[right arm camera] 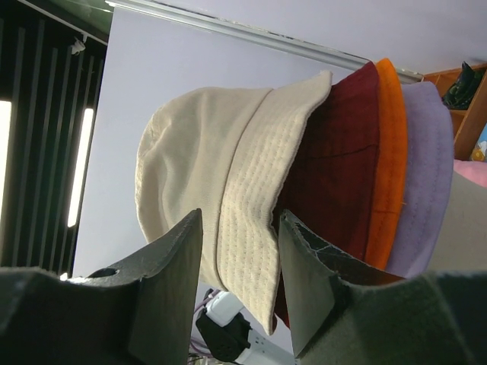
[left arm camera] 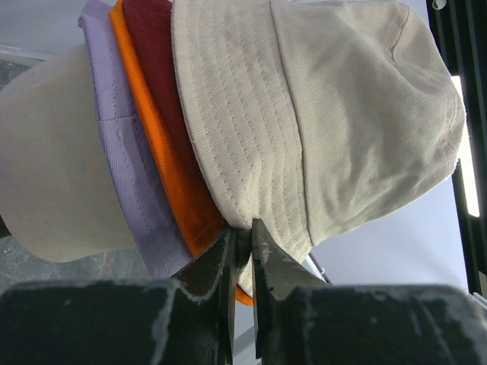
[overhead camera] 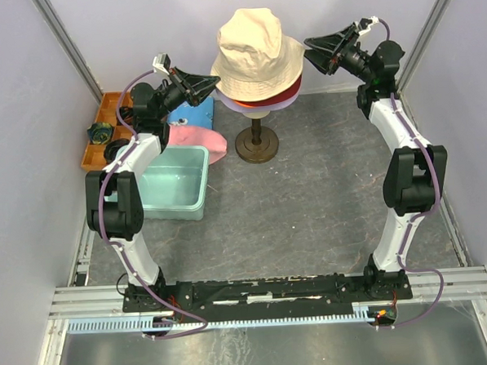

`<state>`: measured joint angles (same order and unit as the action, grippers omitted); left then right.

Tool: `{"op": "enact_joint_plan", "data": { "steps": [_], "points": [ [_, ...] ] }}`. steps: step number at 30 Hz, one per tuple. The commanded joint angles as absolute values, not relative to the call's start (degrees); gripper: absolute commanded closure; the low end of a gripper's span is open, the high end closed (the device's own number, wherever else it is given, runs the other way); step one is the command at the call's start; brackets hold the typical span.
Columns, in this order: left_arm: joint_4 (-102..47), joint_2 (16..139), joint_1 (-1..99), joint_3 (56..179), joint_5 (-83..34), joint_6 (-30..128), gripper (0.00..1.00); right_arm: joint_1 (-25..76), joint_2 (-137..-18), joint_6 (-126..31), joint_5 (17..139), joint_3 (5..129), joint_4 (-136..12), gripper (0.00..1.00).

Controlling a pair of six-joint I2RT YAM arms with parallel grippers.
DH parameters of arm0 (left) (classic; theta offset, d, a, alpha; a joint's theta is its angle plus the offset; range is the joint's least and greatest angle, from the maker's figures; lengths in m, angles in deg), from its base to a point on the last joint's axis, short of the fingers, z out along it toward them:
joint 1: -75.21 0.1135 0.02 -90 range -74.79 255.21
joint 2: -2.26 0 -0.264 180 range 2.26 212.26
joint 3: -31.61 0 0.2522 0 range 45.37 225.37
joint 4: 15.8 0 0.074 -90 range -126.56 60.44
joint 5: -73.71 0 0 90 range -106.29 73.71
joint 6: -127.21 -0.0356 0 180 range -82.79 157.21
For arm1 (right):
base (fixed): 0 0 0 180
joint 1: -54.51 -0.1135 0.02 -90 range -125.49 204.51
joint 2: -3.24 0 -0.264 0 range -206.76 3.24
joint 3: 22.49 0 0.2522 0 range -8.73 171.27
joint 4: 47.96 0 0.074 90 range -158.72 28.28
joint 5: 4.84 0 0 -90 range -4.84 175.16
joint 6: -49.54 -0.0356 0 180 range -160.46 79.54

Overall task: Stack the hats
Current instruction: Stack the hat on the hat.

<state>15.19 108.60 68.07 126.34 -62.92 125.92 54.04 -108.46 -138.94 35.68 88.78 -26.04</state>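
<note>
cream-beige fabric bucket hat (overhead camera: 252, 43) sits topmost on a stack of hats worn by a cream egg-shaped mannequin head (left arm camera: 53, 167). the head is on a dark round-footed stand (overhead camera: 257, 142), which stands near the far edge of the grey mottled bench (overhead camera: 310, 203), about midway along it. under the cream-beige hat, with brims showing one past the other, come a dark red fabric bucket hat (left arm camera: 152, 53), an orange fabric bucket hat (left arm camera: 163, 167) and, lowest against the head, a lavender fabric bucket hat (left arm camera: 125, 182). a fifth one, a pink fabric bucket hat (overhead camera: 199, 140), lies on the bench toward the far left, near the stand's foot. it is in front of a blue patterned folded cloth (overhead camera: 195, 115) and right at the far rim of a pale teal plastic tub (overhead camera: 179, 209). an orange-brown wooden tray (overhead camera: 91, 150) lies in the far left corner.

the left claw (left arm camera: 243, 228) reaches in from the left at the stack's height. its fingers are nearly together, pinching the edge of the cream-beige hat's brim, with the orange brim just beside them. the right claw (right arm camera: 240, 217) comes at the stack from the right with its fingers well apart. the cream-beige brim hangs between them, and i cannot tell whether either finger touches it.
</note>
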Motion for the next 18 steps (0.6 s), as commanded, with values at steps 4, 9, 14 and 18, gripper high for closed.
{"op": "enact_joint_plan", "data": {
  "steps": [4, 9, 14, 18],
  "points": [
    [17.8, 109.0, 68.2, 129.4, -62.1, 127.7, 0.97, 52.0, -109.8, -137.5, 35.7, 94.4, -25.4, 0.49],
    [17.8, 109.1, 68.2, 129.4, -62.0, 127.8, 0.97, 51.2, -110.4, -137.9, 35.9, 95.9, -25.6, 0.49],
    [17.8, 109.2, 68.2, 129.6, -62.0, 127.8, 0.97, 51.1, -110.6, -138.8, 36.3, 95.2, -24.3, 0.78],
    [17.7, 109.6, 68.2, 129.8, -61.9, 127.9, 0.97, 51.4, -109.8, -139.6, 36.2, 91.9, -22.0, 0.97]
  ]
}}
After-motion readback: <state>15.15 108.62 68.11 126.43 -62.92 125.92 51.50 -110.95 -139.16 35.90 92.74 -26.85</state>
